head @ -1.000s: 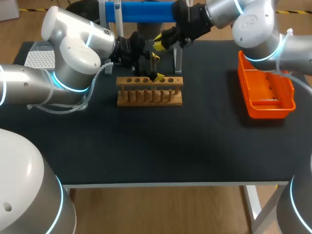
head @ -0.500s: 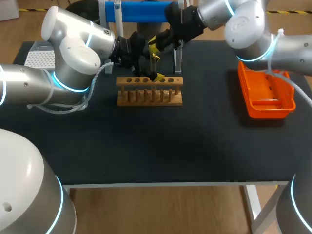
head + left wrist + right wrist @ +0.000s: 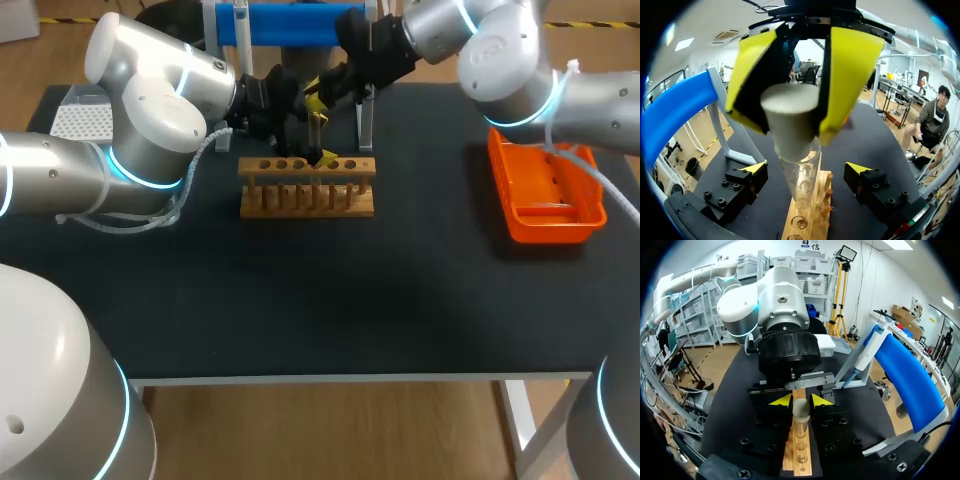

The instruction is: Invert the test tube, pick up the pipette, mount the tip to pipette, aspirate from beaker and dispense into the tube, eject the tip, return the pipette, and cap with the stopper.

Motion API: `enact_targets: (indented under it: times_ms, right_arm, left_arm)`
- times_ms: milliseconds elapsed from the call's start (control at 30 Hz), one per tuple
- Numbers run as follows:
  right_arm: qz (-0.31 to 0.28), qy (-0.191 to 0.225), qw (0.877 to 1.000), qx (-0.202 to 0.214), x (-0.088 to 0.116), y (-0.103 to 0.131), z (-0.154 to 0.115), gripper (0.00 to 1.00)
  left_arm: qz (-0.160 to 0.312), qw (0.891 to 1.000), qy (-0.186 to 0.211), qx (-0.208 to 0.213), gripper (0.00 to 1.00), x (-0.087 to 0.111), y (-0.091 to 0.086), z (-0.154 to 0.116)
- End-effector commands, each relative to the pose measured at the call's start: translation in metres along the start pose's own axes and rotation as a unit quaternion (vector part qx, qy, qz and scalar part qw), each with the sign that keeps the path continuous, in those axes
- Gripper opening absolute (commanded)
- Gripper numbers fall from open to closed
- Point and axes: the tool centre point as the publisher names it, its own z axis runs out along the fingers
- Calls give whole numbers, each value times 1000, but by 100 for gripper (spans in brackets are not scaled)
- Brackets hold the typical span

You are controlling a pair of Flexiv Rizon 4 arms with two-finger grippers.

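Observation:
A clear test tube [image 3: 802,185] stands upright in the wooden rack [image 3: 307,187]. My right gripper [image 3: 790,85] comes down from above, shut on a white tapered stopper [image 3: 790,122]. The stopper's narrow end is at the tube's mouth; how deep it sits cannot be told. In the right wrist view the stopper [image 3: 801,410] shows between my right gripper's [image 3: 801,401] yellow tips, with the tube [image 3: 801,429] and rack [image 3: 799,456] under it. My left gripper [image 3: 807,170] is open, one fingertip on each side of the tube, apart from it. In the head view my left gripper [image 3: 320,138] is at the rack's back and my right gripper [image 3: 315,88] is just behind it.
A blue pipette stand [image 3: 290,22] runs along the table's back edge, close behind both grippers. An orange tray [image 3: 545,190] lies at the right, under my right arm. A white tip box [image 3: 80,120] sits at the back left.
My right arm has moved slightly left and down. My left arm and the rack have kept still.

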Motion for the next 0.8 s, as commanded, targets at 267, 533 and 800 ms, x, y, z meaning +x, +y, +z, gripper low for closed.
enact_targets:
  times_ms: [267,533,800]
  right_arm:
    - [3,-2,1000,2,-2,-3,1,0]
    - [4,-2,1000,2,-2,-4,0,0]
    - [5,0,1000,7,2,-8,3,0]
  left_arm:
    - [0,1000,0,0,100,0,0,0]
    - [0,1000,0,0,100,0,0,0]
    - [0,1000,0,0,100,0,0,0]
